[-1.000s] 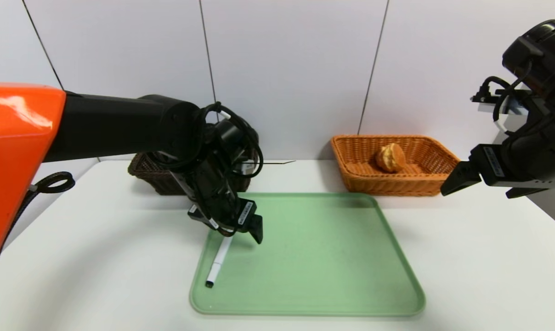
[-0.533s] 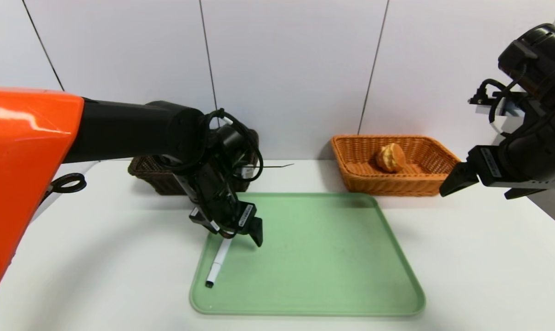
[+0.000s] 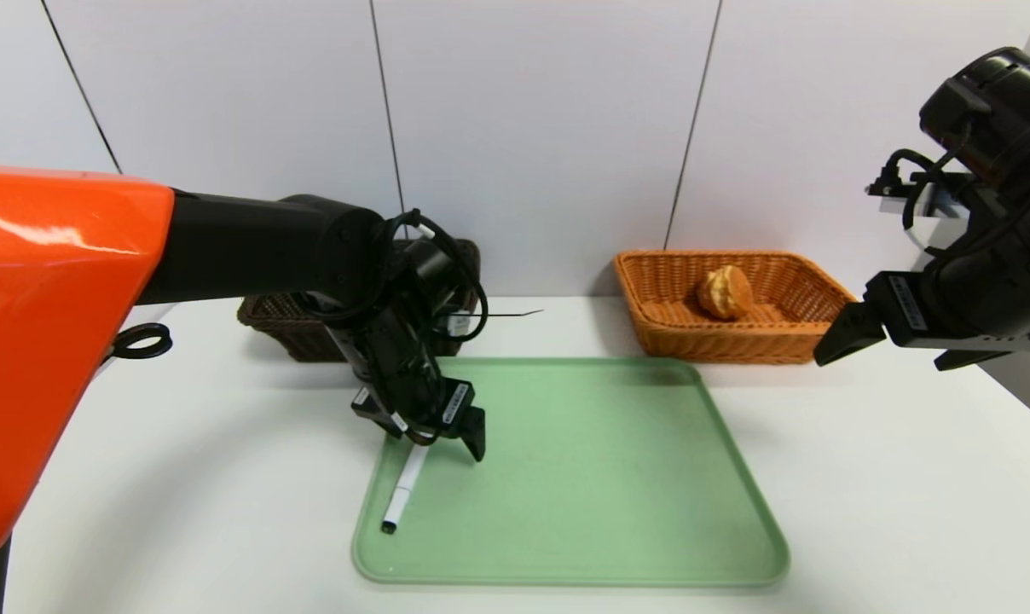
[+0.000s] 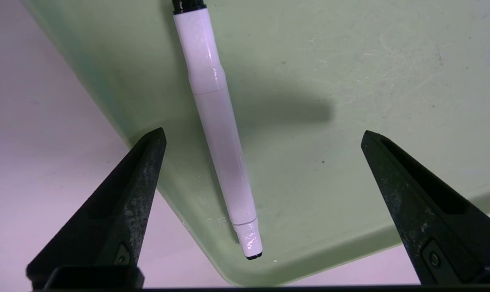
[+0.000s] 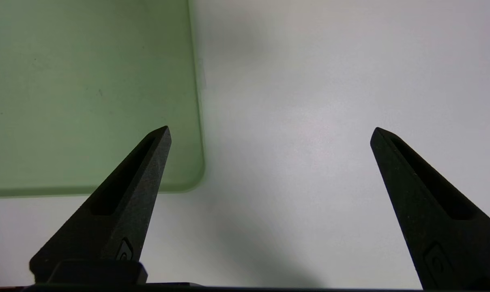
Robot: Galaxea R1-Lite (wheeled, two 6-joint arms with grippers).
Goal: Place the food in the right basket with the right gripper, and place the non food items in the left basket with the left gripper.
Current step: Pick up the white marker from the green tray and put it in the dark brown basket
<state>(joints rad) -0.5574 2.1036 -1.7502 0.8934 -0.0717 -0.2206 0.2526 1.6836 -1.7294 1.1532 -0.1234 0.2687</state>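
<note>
A white marker pen [image 3: 403, 491] [image 4: 218, 134] with black ends lies near the left edge of the green tray [image 3: 600, 477] [image 4: 350, 81]. My left gripper [image 3: 434, 435] [image 4: 263, 133] hangs open just above the pen's far end, one finger on each side, touching nothing. A bread roll [image 3: 725, 292] sits in the orange right basket [image 3: 788, 337]. The dark brown left basket [image 3: 280, 328] is mostly hidden behind my left arm. My right gripper [image 3: 839, 337] [image 5: 270, 129] is open and empty, raised over the table to the right of the tray.
The white table [image 3: 890, 495] [image 5: 330, 101] carries the tray at its middle and both baskets along the back by the wall. A tray corner [image 5: 87, 81] shows in the right wrist view. A black cable loop [image 3: 140, 341] hangs at the left.
My left arm has come down a little toward the pen, with the gripper still open. The right arm has drifted slightly left. The pen and the bread have not moved.
</note>
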